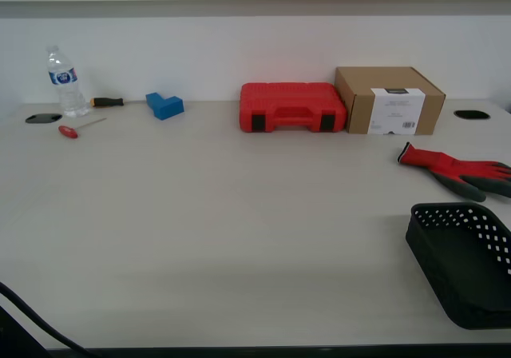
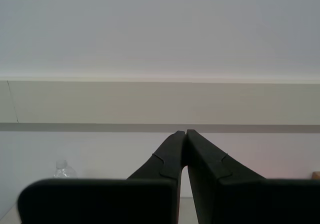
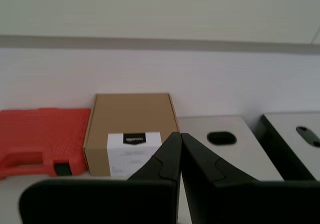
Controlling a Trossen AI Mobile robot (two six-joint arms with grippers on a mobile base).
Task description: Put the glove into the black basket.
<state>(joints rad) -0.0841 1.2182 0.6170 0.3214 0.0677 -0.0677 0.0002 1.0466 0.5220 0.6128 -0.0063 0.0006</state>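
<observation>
Black fingers (image 2: pixel 186 134) (image 3: pixel 180 136) of both my grippers meet at the tips — nothing held.

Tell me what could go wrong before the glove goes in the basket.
Both my first gripper and my second gripper are shut, so a descent now would press the glove rather than grip it. The black basket sits partly outside the exterior view, so its far rim may be misjudged.

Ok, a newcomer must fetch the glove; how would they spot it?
Start at the cardboard box by the back wall. Just in front, toward the exterior view's right, lies the glove, behind the black basket. It is soft red knit with dark grey fingers.
</observation>
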